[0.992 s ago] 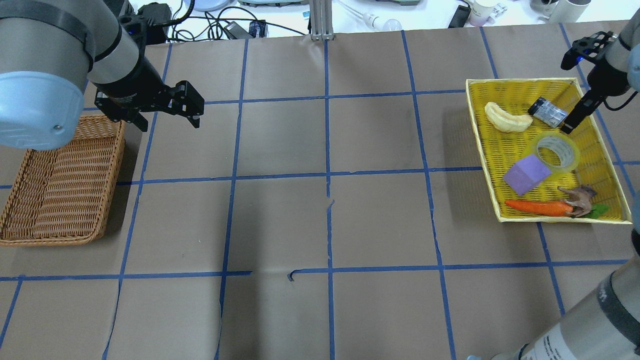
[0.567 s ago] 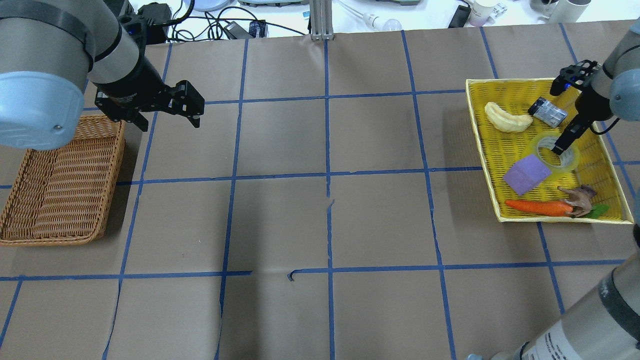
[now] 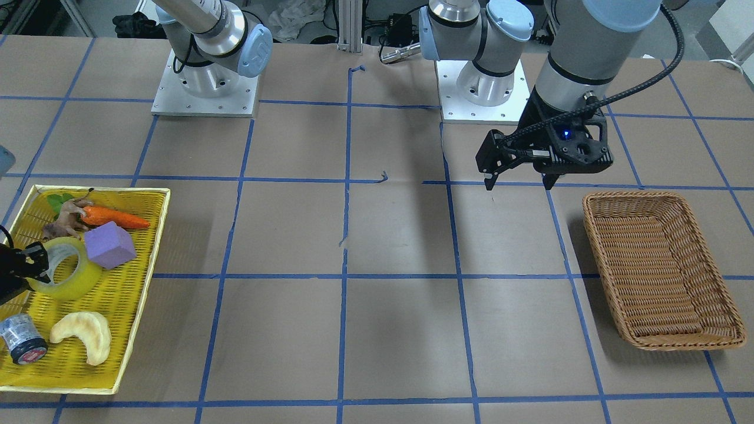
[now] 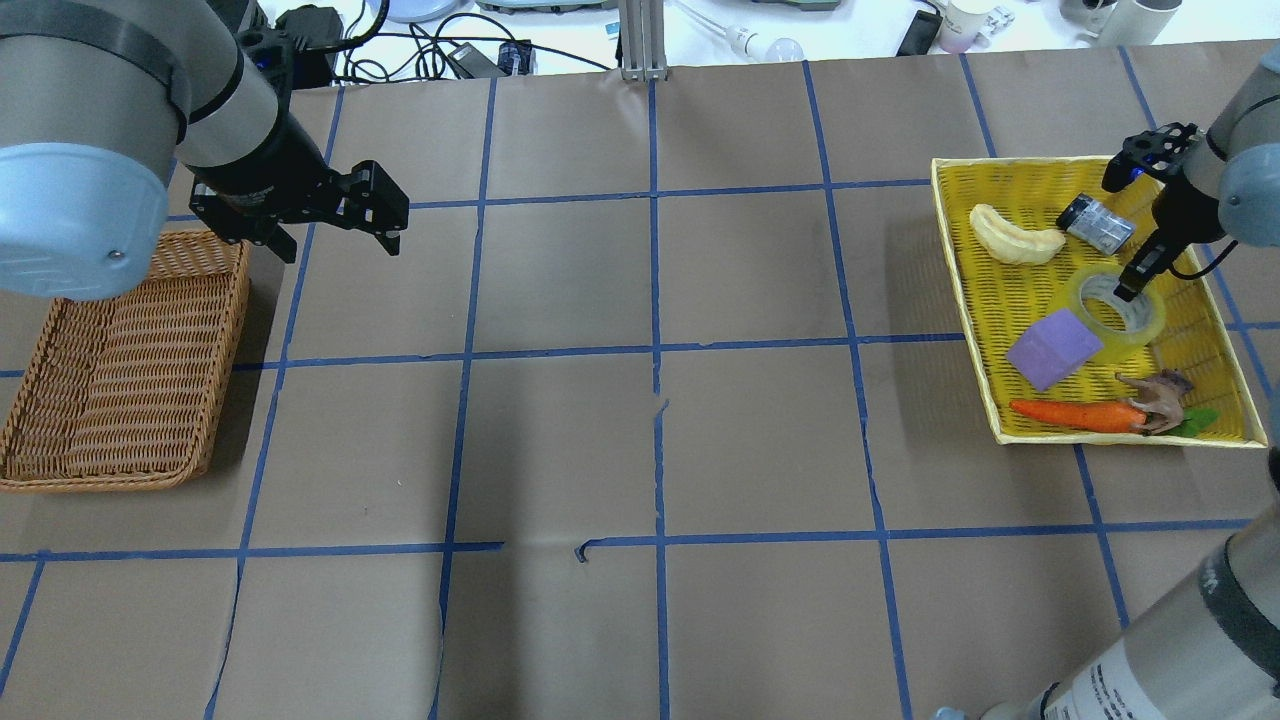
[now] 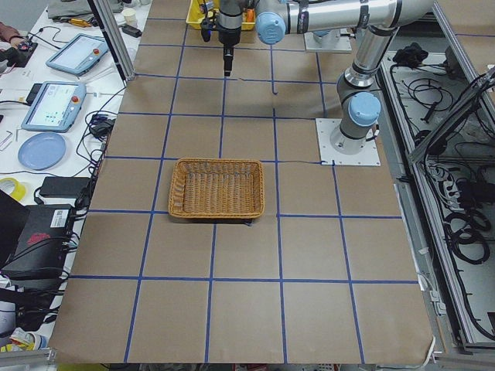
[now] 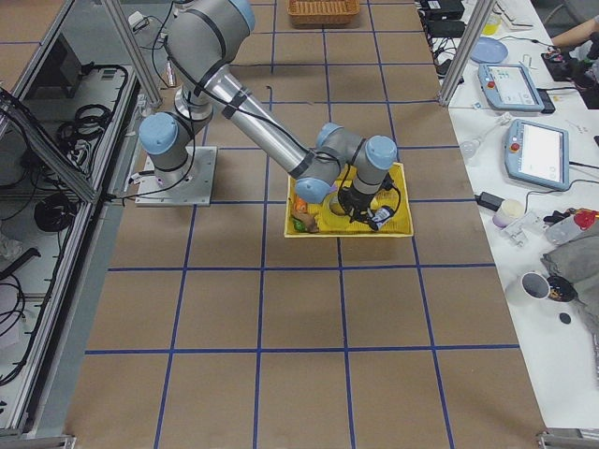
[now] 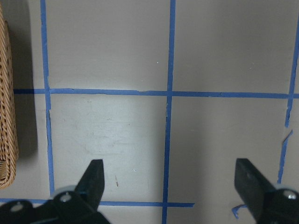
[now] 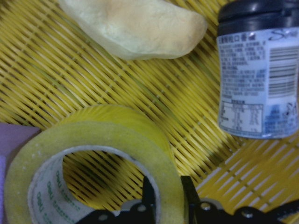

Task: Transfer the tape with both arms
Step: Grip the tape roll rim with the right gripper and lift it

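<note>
"So, where's the tape point(image 8: 93, 135)?"
"In the yellow tray point(image 4: 1010, 300), its wall pinched by the right gripper point(image 8: 167, 195)."
"And the left gripper point(image 3: 518, 186)?"
"Spread wide above the table point(image 3: 400, 235), near the wicker basket point(image 3: 660, 265)."

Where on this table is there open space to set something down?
The brown paper between the wicker basket and the yellow tray is bare, and the basket itself is empty. The tray is crowded: tape, purple block, carrot, toy animal, bread and jar.
</note>
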You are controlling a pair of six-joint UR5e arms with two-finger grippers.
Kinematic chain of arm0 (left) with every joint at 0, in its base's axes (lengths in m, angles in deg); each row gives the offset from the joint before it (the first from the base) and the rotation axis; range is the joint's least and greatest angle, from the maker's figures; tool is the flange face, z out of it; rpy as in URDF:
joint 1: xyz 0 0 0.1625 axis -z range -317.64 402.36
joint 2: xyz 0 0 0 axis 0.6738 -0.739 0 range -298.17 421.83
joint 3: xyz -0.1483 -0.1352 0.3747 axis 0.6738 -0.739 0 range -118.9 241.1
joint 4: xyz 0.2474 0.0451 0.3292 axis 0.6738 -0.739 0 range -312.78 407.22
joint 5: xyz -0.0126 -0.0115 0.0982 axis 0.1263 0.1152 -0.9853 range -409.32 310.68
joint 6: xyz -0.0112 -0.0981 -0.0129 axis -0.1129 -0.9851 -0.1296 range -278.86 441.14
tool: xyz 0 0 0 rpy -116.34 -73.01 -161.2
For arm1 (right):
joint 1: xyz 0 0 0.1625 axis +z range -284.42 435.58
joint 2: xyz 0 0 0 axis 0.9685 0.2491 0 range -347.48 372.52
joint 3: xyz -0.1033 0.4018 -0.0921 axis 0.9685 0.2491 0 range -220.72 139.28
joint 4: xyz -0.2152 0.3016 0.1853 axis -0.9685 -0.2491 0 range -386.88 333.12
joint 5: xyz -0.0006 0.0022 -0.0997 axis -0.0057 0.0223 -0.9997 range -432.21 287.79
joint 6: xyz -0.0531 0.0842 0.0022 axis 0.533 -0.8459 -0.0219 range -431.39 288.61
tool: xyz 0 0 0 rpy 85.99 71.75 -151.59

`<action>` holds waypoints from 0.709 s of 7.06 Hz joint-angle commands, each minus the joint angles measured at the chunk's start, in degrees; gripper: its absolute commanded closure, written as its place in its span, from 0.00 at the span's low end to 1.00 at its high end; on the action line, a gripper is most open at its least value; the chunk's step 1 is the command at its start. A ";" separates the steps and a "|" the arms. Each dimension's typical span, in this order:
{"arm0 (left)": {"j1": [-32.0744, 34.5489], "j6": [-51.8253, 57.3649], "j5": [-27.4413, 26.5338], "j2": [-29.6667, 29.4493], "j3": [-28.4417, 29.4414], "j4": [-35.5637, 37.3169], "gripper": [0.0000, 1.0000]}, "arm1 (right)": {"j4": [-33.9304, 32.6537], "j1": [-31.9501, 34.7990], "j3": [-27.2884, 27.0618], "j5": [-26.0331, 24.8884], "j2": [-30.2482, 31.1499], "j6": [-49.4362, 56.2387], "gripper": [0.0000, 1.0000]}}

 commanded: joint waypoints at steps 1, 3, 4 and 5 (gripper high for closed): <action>0.00 -0.08 0.09 -0.09 0.00 0.09 0.00 | 1.10 0.15 4.29 0.20 1.69 -2.31 1.00; 0.00 0.01 0.00 -0.09 0.00 0.00 0.00 | 6.36 3.73 9.22 1.16 4.06 -10.60 1.00; 0.00 0.01 0.00 -0.09 0.00 0.00 0.00 | 9.26 8.80 11.68 0.99 4.59 -16.50 1.00; -0.09 0.01 0.00 -0.09 0.00 0.09 0.00 | 11.29 13.90 13.36 1.16 4.42 -26.13 1.00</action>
